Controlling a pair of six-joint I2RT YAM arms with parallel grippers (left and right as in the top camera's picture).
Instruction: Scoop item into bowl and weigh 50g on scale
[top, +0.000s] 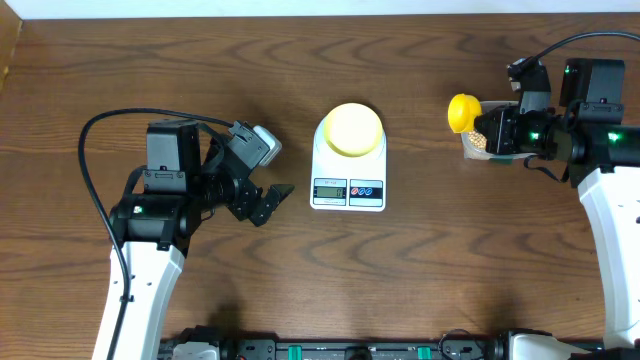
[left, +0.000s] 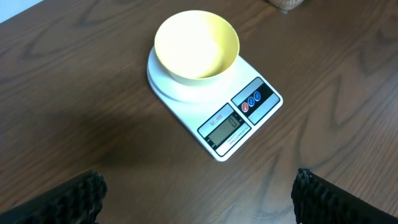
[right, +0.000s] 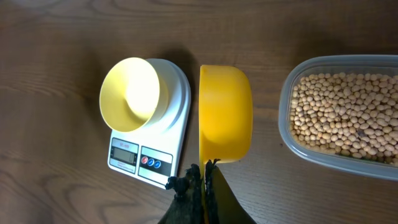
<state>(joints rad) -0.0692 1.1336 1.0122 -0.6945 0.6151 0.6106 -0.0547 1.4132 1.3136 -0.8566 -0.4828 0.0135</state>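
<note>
Dark wood tabletop (top: 100, 60) carries the white digital scale (top: 347, 190) at centre, and the pale-yellow bowl (left: 196, 46) sits on its platform, empty. Your right gripper (right: 201, 185) is clamped on the handle of the bright-yellow scoop (right: 225, 112), which is held on edge just beside the clear tub (right: 285, 118) of soybeans (right: 342, 112) (its hollow faces away, contents unseen). Your left gripper (top: 270, 203) hangs spread wide, holding nothing. By my judgement you're at the scooping step: next, dip into the beans and lift level.
</note>
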